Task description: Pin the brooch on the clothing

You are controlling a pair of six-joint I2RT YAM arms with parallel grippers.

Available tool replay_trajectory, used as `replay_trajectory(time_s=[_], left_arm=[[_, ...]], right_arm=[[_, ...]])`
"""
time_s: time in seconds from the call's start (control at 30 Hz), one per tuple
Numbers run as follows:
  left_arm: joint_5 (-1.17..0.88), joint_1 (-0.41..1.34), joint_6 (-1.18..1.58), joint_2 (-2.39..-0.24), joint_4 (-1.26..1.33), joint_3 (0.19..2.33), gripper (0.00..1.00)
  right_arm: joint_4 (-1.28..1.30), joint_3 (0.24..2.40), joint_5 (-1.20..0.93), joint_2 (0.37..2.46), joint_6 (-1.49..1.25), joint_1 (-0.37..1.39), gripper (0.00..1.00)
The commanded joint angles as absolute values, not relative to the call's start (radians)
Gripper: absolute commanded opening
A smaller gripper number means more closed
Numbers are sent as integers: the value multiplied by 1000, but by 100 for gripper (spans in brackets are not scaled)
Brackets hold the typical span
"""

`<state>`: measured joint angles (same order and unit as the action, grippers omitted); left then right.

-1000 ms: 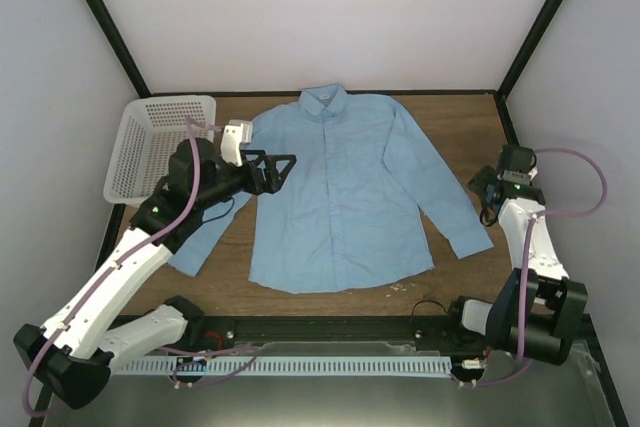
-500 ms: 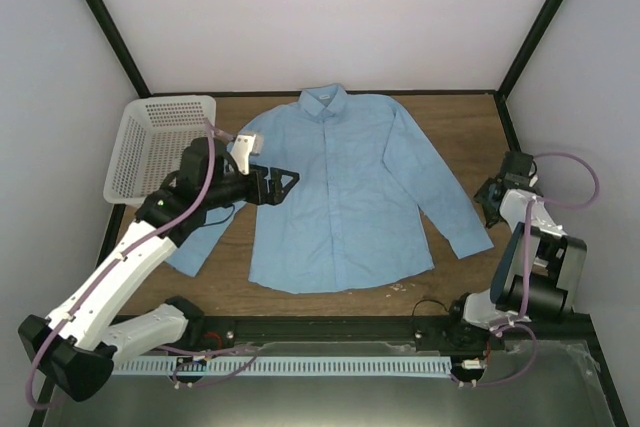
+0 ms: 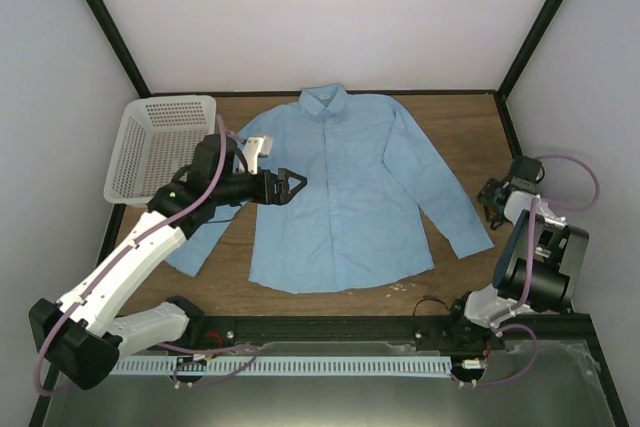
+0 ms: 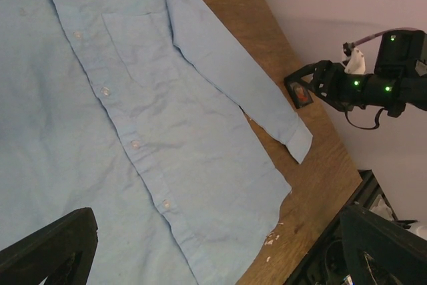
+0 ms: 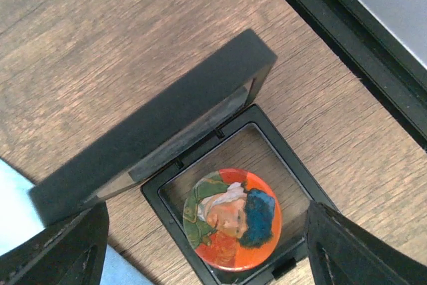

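Right wrist view: the brooch [image 5: 231,218], a portrait badge with no legible lettering, lies in the open black frame box [image 5: 297,177] below the right gripper [image 5: 207,250], whose fingers [image 5: 60,248] are spread and empty. The left gripper [image 4: 213,251], also spread and empty, hovers over the shirt [image 4: 100,98]. Risk: closing fingers may catch the raised lid [image 5: 153,121] and drag the unheld box instead of lifting the brooch

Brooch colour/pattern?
Orange-red brooch with a painted portrait: blue hat, green coat. Clearest in right wrist view.
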<state>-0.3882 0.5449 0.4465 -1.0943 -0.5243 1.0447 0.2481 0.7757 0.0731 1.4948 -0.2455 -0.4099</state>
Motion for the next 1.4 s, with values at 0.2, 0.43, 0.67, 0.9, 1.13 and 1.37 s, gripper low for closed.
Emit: replay_trajectory(time_s=[0.2, 0.43, 0.67, 0.9, 1.13, 1.37], left_arm=[[-411, 548, 499, -1074, -494, 1026, 100], [-410, 555, 508, -1073, -486, 1029, 100], [-415, 555, 505, -1081, -485, 1027, 100], [-425, 555, 496, -1091, -481, 1024, 100], [-434, 555, 492, -1107, -473, 1018, 100], [-434, 555, 489, -1100, -473, 1005, 100]], right_arm=[[187, 775, -14, 1578, -232, -471, 71], [196, 786, -6, 1590, -237, -478, 66], [202, 791, 11, 1587, -236, -478, 55], [209, 793, 27, 1581, -233, -477, 57], [217, 780, 46, 1574, -229, -476, 57], [224, 783, 61, 1577, -225, -469, 53]])
